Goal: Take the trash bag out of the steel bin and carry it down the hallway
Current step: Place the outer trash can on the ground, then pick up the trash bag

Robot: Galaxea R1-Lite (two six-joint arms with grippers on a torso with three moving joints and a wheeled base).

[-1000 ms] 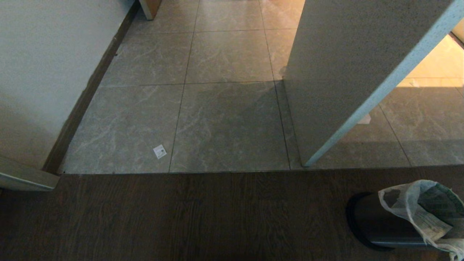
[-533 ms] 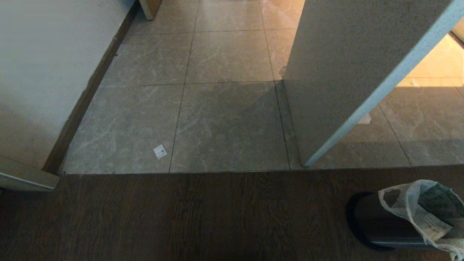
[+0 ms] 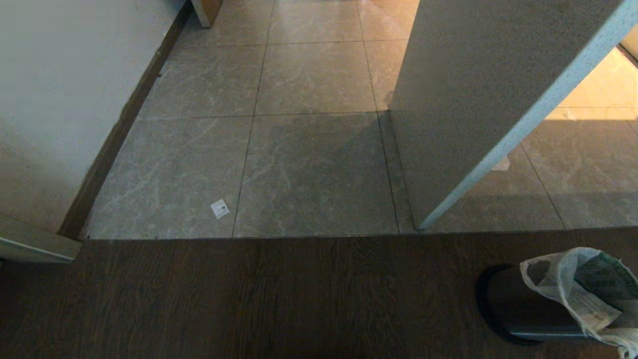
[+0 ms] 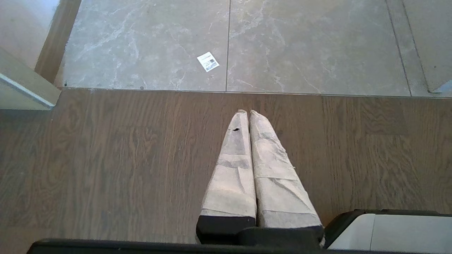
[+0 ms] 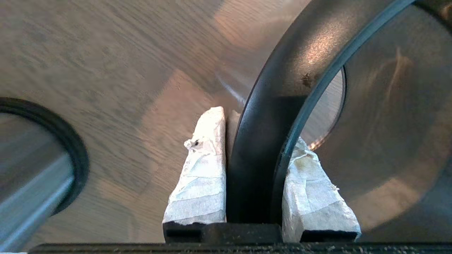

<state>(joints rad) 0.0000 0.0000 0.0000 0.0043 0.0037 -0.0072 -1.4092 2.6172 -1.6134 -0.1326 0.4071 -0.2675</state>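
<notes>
Nothing is seen to have shifted in the head view since the earlier frames: bin, bag and floor lie as they did. Most of that view is taken up by the hallway (image 3: 309, 149), its grey marbled tiles bounded by a white wall (image 3: 60, 99) with a dark baseboard on the left and by a pale speckled panel (image 3: 473, 89) on the right. Nearer the robot, dark wood flooring (image 3: 249, 299) is met along a straight seam.

At the lower right corner of the head view the steel bin (image 3: 518, 309) is seen on the wood floor, and the trash bag (image 3: 583, 289) is draped over its top, so the bag is not yet removed. A small white paper slip (image 3: 219, 208) is left on a tile near the seam.

In the right wrist view a thick black rim (image 5: 268, 141) is straddled by the right gripper (image 5: 254, 134): its taped jaws are closed on that ring, one outside and one inside a shiny metal body. A second round dark-rimmed object (image 5: 46, 155) is seen nearby.

The left gripper (image 4: 247, 114) is held above the wood floor, its jaws pressed together with nothing between them.
</notes>
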